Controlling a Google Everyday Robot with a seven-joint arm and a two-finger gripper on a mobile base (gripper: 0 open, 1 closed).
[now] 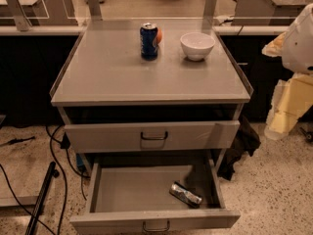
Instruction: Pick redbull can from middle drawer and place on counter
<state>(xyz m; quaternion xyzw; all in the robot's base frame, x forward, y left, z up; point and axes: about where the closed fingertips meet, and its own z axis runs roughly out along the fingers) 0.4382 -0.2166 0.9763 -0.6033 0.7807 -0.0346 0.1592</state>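
Observation:
The redbull can (186,194), slim and silvery, lies on its side at the right of the middle drawer (132,190). That drawer is pulled out wide open at the bottom of the grey cabinet. The counter (112,72) is the cabinet's flat grey top with low side rims. My gripper (283,106) is the pale yellowish shape at the right edge, beside the cabinet at about the height of the counter's front edge. It is well away from the can and holds nothing that I can see.
A dark-blue soda can (149,41) with an orange (159,35) behind it and a white bowl (197,45) stand at the back of the counter. The upper drawer (151,136) sticks out slightly. Cables (54,170) and a dark cloth (242,143) lie on the floor.

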